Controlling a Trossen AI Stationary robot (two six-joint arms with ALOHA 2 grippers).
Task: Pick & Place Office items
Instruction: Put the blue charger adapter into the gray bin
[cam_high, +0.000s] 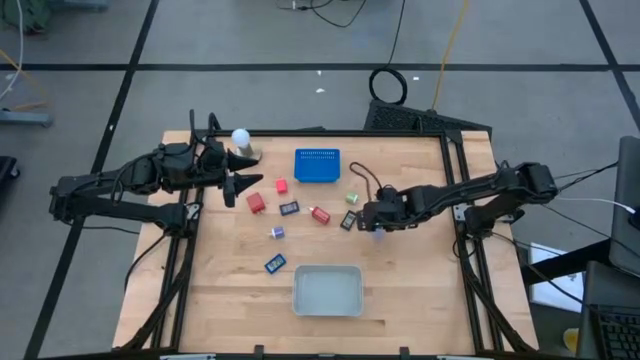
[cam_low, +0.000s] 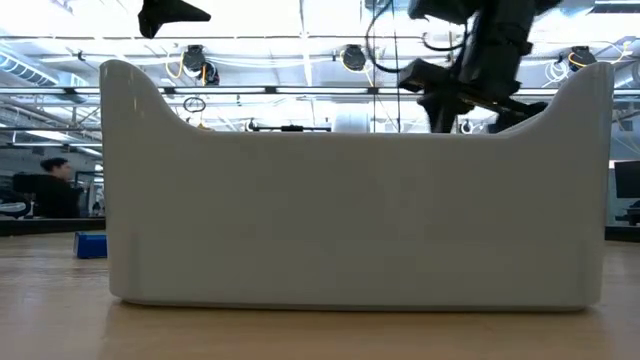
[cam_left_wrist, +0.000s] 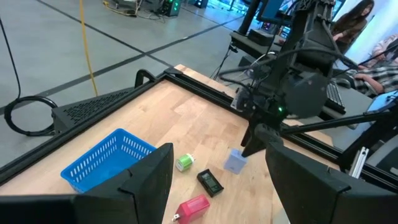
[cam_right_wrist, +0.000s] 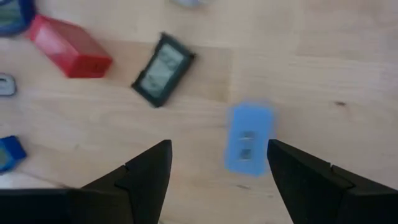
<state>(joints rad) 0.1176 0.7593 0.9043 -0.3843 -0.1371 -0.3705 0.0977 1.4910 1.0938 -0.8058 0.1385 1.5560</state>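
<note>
My right gripper (cam_high: 376, 222) (cam_right_wrist: 219, 149) hovers open, pointing down, over a pale blue piece (cam_right_wrist: 247, 146) (cam_high: 378, 233). That piece lies flat on the table between the fingers, nearer one of them and untouched. A black piece (cam_right_wrist: 163, 68) (cam_high: 348, 220) and a red piece (cam_right_wrist: 68, 46) (cam_high: 320, 214) lie close by. Near mid-table are a green piece (cam_high: 352, 197), more red pieces (cam_high: 256, 203), a black one (cam_high: 290, 208), a purple one (cam_high: 277, 232) and a blue one (cam_high: 275, 263). My left gripper (cam_high: 250, 171) (cam_left_wrist: 219, 155) waits open above the far left of the table.
A white tray (cam_high: 327, 290) sits near the table's near edge and fills the low view (cam_low: 350, 210). A blue perforated basket (cam_high: 317, 165) (cam_left_wrist: 106, 158) stands near the far edge, with a white ball on a stand (cam_high: 241, 140) to its left. People sit in the room beyond.
</note>
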